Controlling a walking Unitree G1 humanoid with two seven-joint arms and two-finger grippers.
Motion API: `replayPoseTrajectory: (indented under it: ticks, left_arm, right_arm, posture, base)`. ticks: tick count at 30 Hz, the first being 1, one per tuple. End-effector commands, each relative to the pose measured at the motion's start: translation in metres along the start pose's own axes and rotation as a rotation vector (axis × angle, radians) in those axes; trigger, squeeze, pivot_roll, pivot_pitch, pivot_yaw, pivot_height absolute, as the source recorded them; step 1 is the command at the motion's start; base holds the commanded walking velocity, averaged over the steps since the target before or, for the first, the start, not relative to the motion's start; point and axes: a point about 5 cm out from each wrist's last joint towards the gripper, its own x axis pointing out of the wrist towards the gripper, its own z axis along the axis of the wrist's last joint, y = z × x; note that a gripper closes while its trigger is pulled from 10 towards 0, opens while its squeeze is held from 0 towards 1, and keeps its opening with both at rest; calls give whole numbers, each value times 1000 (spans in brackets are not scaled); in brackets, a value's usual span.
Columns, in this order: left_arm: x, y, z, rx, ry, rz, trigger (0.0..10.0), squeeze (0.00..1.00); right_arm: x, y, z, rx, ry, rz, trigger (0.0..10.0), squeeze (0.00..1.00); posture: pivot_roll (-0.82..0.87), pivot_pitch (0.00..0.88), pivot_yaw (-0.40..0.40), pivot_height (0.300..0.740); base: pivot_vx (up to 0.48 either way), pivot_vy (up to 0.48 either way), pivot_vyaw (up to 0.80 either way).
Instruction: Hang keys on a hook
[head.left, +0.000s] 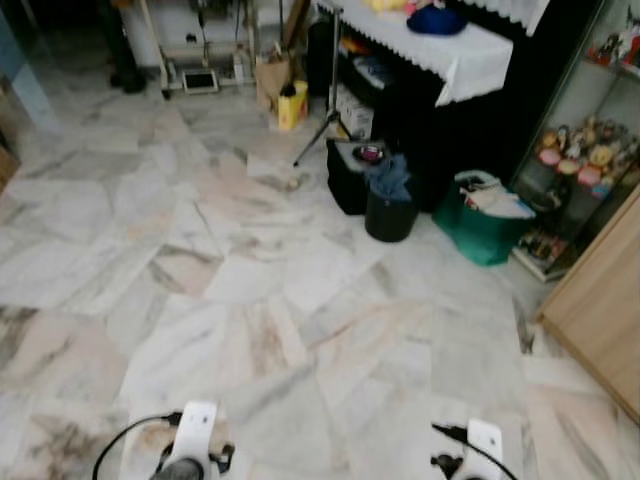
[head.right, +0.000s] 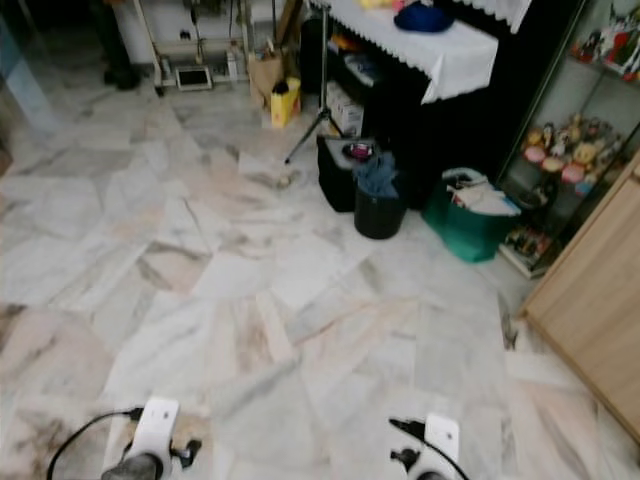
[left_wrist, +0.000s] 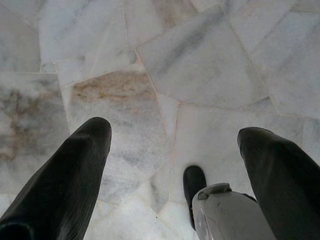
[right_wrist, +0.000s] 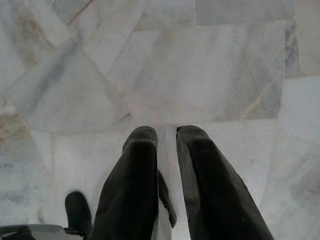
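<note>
The floor (head.left: 230, 250) is irregular marble slabs, white with grey and tan veining. Standing on it at the far side: a black bin (head.left: 389, 212), a black box (head.left: 348, 178) touching it, a green bag (head.left: 485, 232) just beside, a yellow container (head.left: 292, 105), and a tripod (head.left: 322, 120).

Soft, even daylight is lying over slightly blurred pictures

The marble floor (head.left: 270, 300) is showing pale and evenly lit, with no hard shadows or glare falling on it; beyond the floor, the space under the white tablecloth (head.left: 450, 50) is sinking into near black. Both head views are looking smeared, edges softening everywhere, and the wooden cabinet (head.left: 600, 300) beside the floor is leaning with lens distortion. In the wrist views the floor tiles are sharper, while the near black fingers (left_wrist: 65, 175) are blurring out of focus
</note>
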Motion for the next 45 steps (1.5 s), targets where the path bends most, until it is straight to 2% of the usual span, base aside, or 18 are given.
replayPoseTrajectory:
  ticks: [1,6,11,18,21,24,26,30,35,36,41,45]
  left_arm:
    - [1,-1,-1,-2,22,-3,10000,0]
    - [2,0,4,24,23,-21,10000,0]
    - [3,1,10,67,15,-25,10000,0]
    - [2,-4,2,74,34,-35,10000,0]
    - [-1,-11,-11,49,58,-37,10000,0]
    - [-4,-17,-20,35,79,-39,10000,0]
    - [-6,-22,-27,-16,89,-27,10000,0]
    - [-9,-27,-35,3,101,-43,10000,0]
    - [-10,-24,-39,23,100,-40,10000,0]
    - [-10,-21,-39,48,99,-38,10000,0]
    - [-12,-10,-43,41,103,-13,10000,0]
    - [-12,-6,-45,51,102,-5,10000,0]
  right_arm:
    - [0,0,1,12,0,-7,10000,0]
    - [1,4,4,26,-9,-7,10000,0]
    - [3,9,12,-105,-12,22,10000,0]
    - [1,4,4,-72,4,-2,10000,0]
    - [-2,-7,-6,-12,10,-41,10000,0]
    - [-4,-14,-13,-15,28,-50,10000,0]
    - [-6,-20,-18,-1,40,-74,10000,0]
    - [-9,-28,-25,36,44,-100,10000,0]
    - [-9,-26,-29,20,48,-92,10000,0]
    - [-9,-24,-30,10,50,-81,10000,0]
    - [-9,-14,-35,-13,60,-36,10000,0]
    - [-9,-11,-38,13,59,-41,10000,0]
  posture:
    - [37,0,-4,740]
    - [21,0,13,740]
    - [6,0,40,740]
    - [6,0,46,740]
    - [32,0,11,740]
    - [59,0,-1,740]
    - [85,0,-14,740]
    - [112,0,-27,740]
    - [90,0,-36,740]
    - [83,0,-36,740]
    - [68,0,-7,740]
    - [70,0,15,740]
  base:
    - [0,0,-681]
    - [0,0,-679]
    - [0,0,-674]
    - [0,0,-657]
    - [0,0,-658]
    - [0,0,-658]
    - [0,0,-653]
    - [0,0,-650]
    - [0,0,-650]
    - [0,0,-644]
    - [0,0,-650]
    - [0,-138,-645]
